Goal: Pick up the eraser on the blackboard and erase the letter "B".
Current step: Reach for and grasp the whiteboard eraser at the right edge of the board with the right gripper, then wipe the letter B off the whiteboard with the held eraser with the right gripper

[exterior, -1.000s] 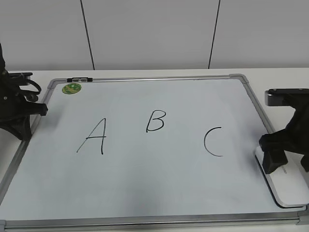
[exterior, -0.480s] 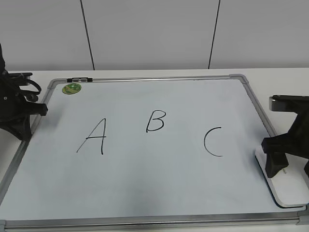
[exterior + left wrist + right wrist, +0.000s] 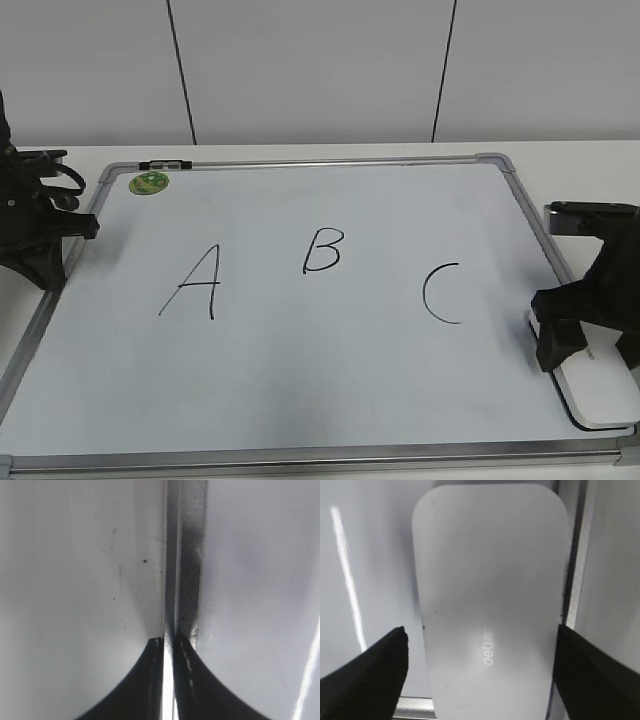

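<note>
Right gripper [image 3: 480,665]: spread wide, one dark finger on each long side of the eraser [image 3: 487,595], neither touching it in the wrist view; nothing pinched yet
What has changed: compared with a second ago the right gripper sits a little further in toward the board's middle and lower over the eraser; half a second ago it stood slightly further toward the right edge of the counter
What that means: the straddle looks lined up, so I judge the grasp to be the step in hand, with lifting and wiping not yet begun
Eraser: lies flat at the blackboard's [image 3: 300,380] near right corner, hard against the right frame, directly below the open fingers, small grey print facing up
Letter "B" [image 3: 323,250]: untouched, near the board's centre between the "A" [image 3: 195,283] and the "C" [image 3: 442,293], well apart from the eraser toward the left
Left gripper [image 3: 167,647]: fingers pressed almost together, holding nothing, parked over the board's left frame rail [image 3: 185,555] by the counter's left edge
Green sticker [image 3: 148,182]: far left corner of the board
</note>
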### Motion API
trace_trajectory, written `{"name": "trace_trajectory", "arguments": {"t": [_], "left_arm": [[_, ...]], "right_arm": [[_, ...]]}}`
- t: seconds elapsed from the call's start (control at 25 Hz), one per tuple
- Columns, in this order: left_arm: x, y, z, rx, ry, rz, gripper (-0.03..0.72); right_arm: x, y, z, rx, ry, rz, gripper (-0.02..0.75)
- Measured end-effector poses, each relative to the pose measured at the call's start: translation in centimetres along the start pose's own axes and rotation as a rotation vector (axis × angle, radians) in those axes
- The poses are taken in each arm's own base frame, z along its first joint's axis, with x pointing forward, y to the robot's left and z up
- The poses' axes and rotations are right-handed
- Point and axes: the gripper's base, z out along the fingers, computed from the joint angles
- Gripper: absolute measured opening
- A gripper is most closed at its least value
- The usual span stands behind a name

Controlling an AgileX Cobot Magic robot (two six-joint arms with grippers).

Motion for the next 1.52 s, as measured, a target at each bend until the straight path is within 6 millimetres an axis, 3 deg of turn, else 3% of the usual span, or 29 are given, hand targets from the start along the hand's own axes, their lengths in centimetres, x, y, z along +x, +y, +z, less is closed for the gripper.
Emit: {"name": "trace_trajectory", "arguments": {"t": [0.4, 1.52], "left_arm": [[0.00, 0.00, 0.00, 0.000, 0.000, 0.000, 0.029], [0.00, 0.00, 0.00, 0.000, 0.000, 0.000, 0.029]], "right_arm": [[-0.01, -0.04, 0.00, 0.004, -0.002, -0.013, 0.577], [-0.01, -0.07, 0.00, 0.007, -0.001, -0.017, 0.542]]}}
